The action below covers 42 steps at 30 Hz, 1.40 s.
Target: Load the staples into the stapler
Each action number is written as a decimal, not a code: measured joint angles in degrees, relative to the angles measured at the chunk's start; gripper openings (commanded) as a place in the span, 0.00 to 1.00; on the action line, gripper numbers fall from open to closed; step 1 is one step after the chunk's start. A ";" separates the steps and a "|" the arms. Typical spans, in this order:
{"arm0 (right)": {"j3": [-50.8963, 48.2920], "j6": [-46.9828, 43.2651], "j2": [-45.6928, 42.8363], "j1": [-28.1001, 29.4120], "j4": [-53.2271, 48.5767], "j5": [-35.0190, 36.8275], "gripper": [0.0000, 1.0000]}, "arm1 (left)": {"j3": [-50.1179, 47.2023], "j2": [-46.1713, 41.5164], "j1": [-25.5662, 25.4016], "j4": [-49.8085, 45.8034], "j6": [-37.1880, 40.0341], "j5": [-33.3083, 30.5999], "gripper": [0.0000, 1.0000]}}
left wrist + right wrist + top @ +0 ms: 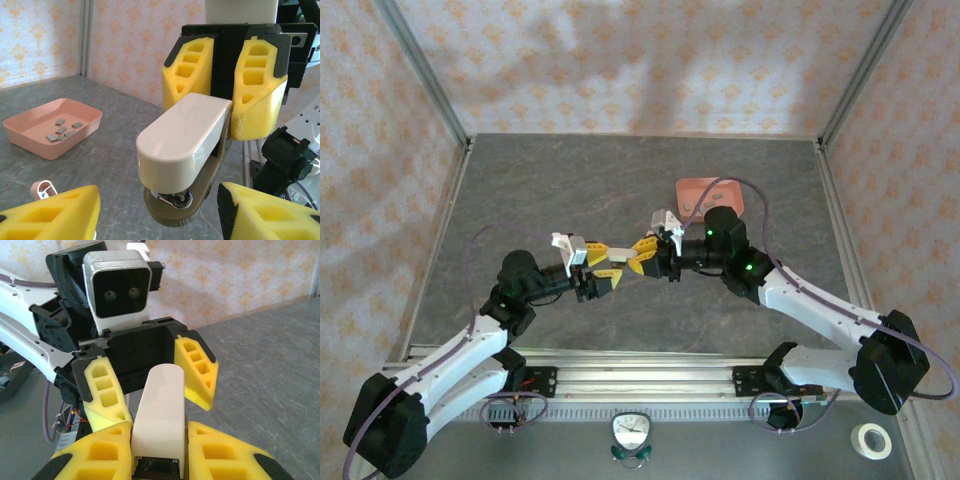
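Observation:
The stapler point(160, 410), with a cream top and a brown-grey base point(172, 212), hangs in the air between the two arms. My right gripper point(160, 460) is shut on its rear end, a yellow finger on each side. My left gripper point(160, 215) faces it, open; its fingers point(197, 372) stand on either side of the stapler's front end with a gap. From above, the left gripper point(615, 266) and right gripper point(639, 256) meet nose to nose at the table's middle, with the stapler point(623, 251) between them. The staples point(62, 131), small grey strips, lie in the salmon-pink tray point(30, 142).
The pink tray point(695, 190) sits on the grey tabletop behind the right arm's wrist. A roll of tape point(871, 440) and a small timer point(632, 432) lie on the near ledge below the arm bases. Patterned walls close off the table's back and sides.

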 measured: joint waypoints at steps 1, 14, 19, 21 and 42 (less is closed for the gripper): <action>0.17 -0.22 0.00 0.00 -0.24 -0.28 0.16 | 0.33 0.31 0.00 0.15 -0.02 0.50 0.57; 0.50 -2.32 0.20 -0.11 -1.70 -2.21 0.15 | 2.27 2.45 0.02 2.12 0.24 7.10 0.42; 0.50 -2.54 0.22 -0.15 -1.75 -2.56 0.16 | 3.06 2.45 0.00 0.17 1.42 8.57 0.46; 0.52 -2.54 0.22 -0.15 -1.81 -2.58 0.16 | 3.58 2.45 0.00 -1.16 2.38 8.79 0.46; 5.22 -8.20 0.20 -0.33 -16.09 3.04 0.57 | 16.44 2.40 0.00 -35.91 25.07 7.10 0.02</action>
